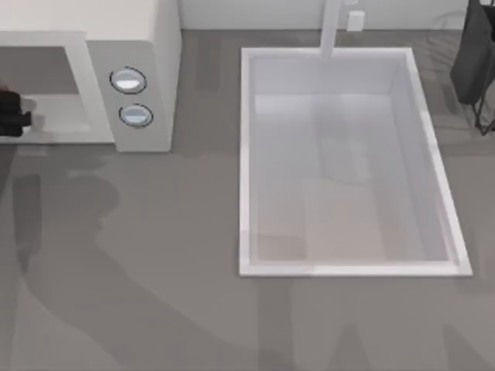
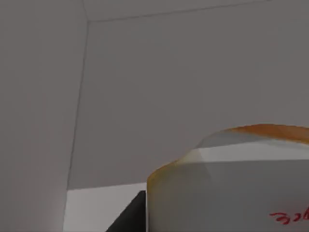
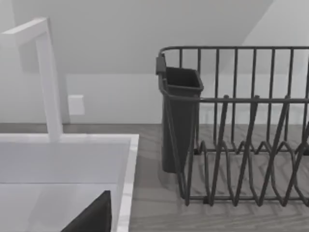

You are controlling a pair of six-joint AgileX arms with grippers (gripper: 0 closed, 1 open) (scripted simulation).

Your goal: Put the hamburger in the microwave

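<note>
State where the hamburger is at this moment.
The left wrist view shows the hamburger close up against the microwave's grey inner walls; in the top view the left gripper reaches into that cavity at the table's left.

grey table [image 1: 155, 270], white sink [image 1: 244, 154], pale wall [image 3: 145, 29]

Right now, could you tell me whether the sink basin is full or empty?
Empty: the sink basin shows only its bare white floor, seen from the top.
</note>
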